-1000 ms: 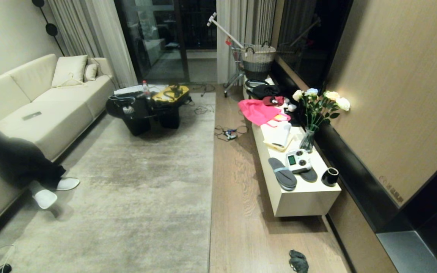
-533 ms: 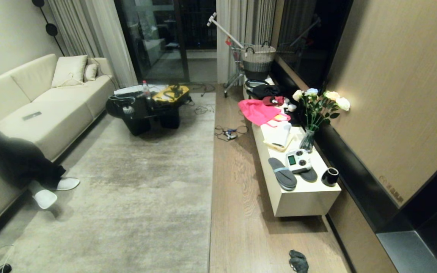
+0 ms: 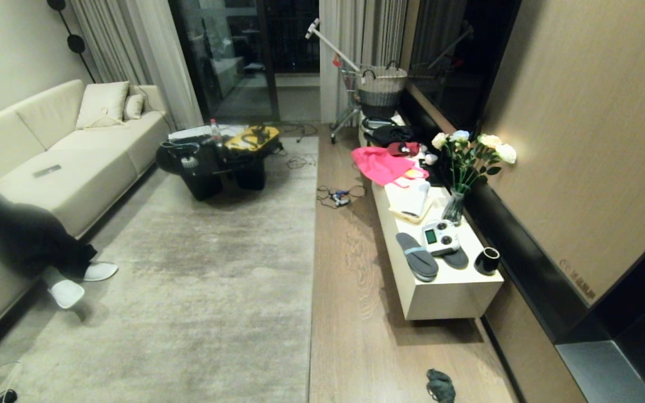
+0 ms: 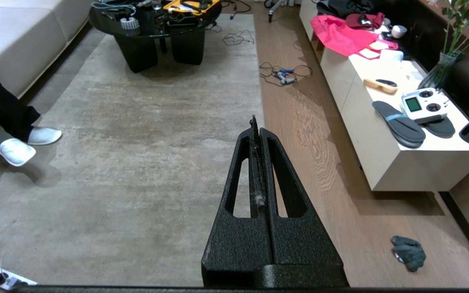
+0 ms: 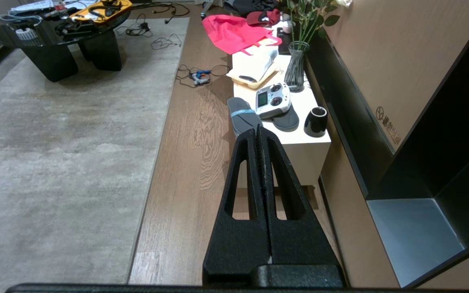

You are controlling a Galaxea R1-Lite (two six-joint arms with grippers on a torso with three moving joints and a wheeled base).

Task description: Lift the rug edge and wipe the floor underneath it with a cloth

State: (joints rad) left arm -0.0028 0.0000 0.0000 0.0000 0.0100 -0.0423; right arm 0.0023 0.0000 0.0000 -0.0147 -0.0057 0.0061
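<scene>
From the head camera, the rug edge [image 3: 313, 246] runs straight from near to far down the middle of the room, with bare floor [image 3: 350, 313] on its right. The cloth [image 3: 440, 385] lies crumpled on the planks at the near right, well apart from the rug. It looks soft and light, easy to pinch at any raised fold; the rug looks thin but broad, so lifting at its border should bend it rather than move it.

The left wrist camera shows the left gripper [image 4: 254, 122] with fingers pressed together over the rug border; a person's slippered feet [image 4: 23, 143] rest at the far left.

The right wrist camera shows the right gripper [image 5: 257, 129], fingers likewise together, with the low white surface [image 5: 295, 142] near the right wall narrowing the floor strip.
</scene>
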